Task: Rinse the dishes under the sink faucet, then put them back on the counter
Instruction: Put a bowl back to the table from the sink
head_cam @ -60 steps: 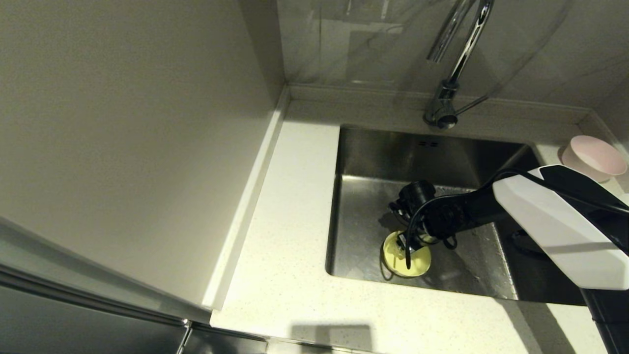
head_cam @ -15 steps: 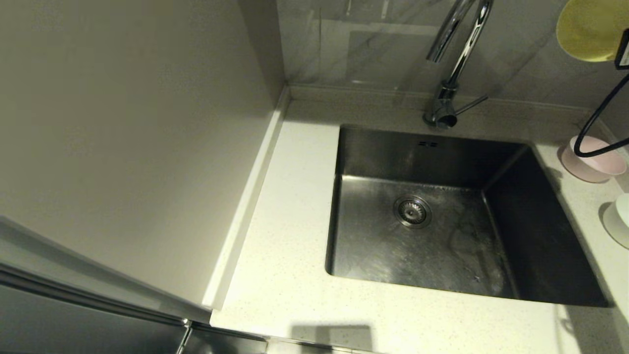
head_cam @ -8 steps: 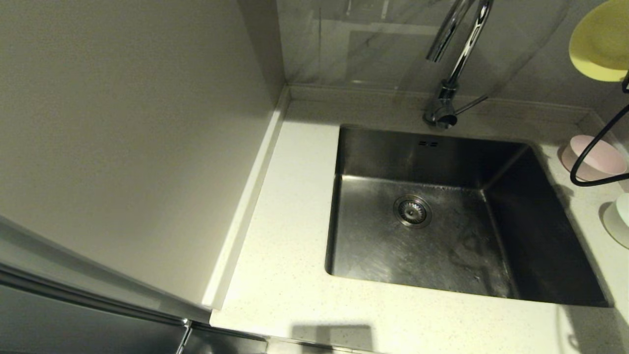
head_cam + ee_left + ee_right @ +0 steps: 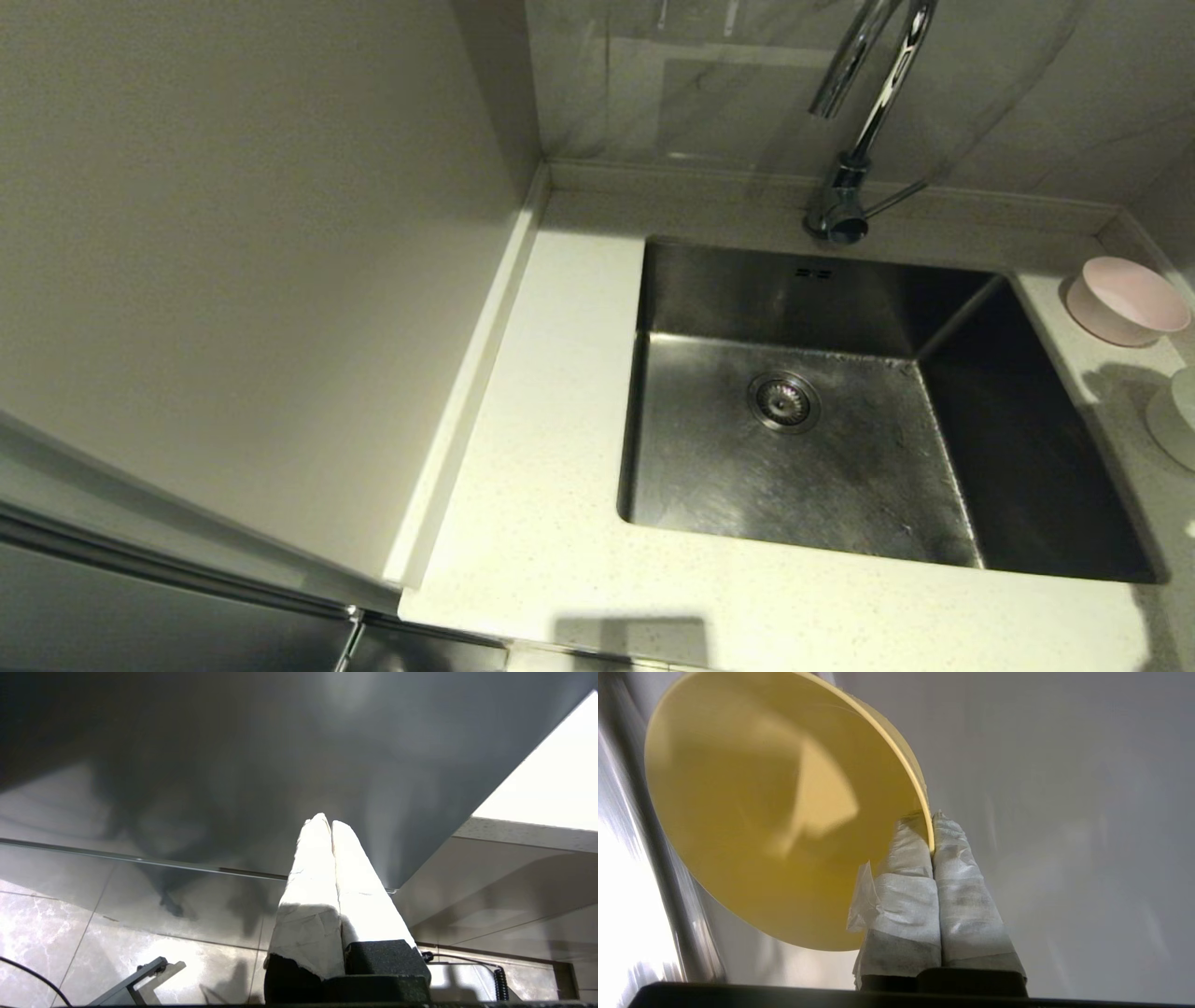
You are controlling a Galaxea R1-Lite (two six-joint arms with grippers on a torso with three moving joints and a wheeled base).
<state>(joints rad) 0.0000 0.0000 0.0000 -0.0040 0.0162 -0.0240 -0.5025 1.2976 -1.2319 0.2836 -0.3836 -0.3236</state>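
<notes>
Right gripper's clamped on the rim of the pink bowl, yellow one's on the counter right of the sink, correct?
Colours are swapped. In the right wrist view the right gripper is shut on the rim of the yellow bowl. The head view shows the pink bowl on the counter right of the sink.

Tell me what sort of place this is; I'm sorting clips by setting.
Most likely a home kitchen: a stainless-steel sink set into a speckled counter, a chrome gooseneck faucet behind it, and small bowls such as the pink bowl standing beside the basin.
</notes>
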